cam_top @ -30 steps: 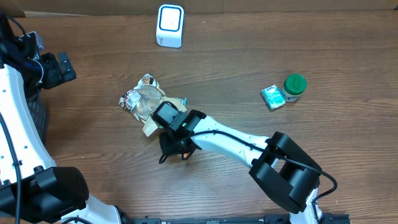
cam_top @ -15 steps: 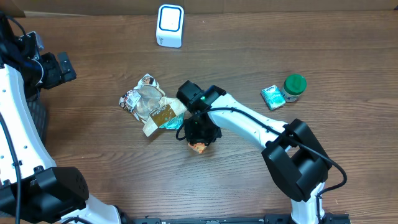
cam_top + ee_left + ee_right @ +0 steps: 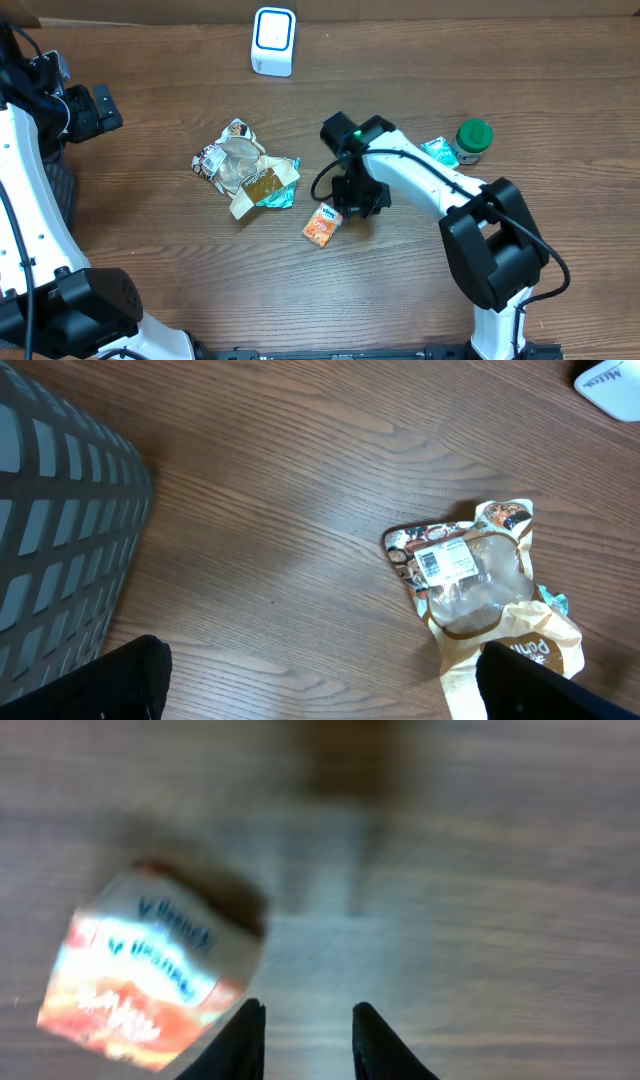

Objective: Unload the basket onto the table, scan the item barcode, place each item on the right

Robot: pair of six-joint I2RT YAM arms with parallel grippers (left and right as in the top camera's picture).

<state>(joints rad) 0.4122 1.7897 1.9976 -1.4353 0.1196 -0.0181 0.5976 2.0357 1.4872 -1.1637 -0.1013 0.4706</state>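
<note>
Right gripper (image 3: 305,1040): fingers (image 3: 245,1038) stand at a narrow gap with only bare desk (image 3: 400,290) showing between them; nothing is gripped. The wrist view is blurred.

Orange packet (image 3: 322,224): lies flat on the desk near the middle, printed face up, just beside the right gripper on the side toward the crumpled wrapper (image 3: 243,168). In the right wrist view it sits up and to the left of the fingers, outside the gap. I cannot tell whether its edge touches a fingertip. No barcode is legible on the visible face.

Scanner (image 3: 273,41): white, upright at the far edge of the desk, well apart from the packet.

Left gripper (image 3: 320,672): spread wide and empty, held over the left side of the desk, well apart from the packet. Its camera looks down on the crumpled wrapper, whose white label faces up, with a grey gridded basket (image 3: 55,530) at the left edge.

Other items: a green-lidded jar (image 3: 474,140) touching or just beside a small green packet (image 3: 438,153), on the right side of the desk behind the right arm.
</note>
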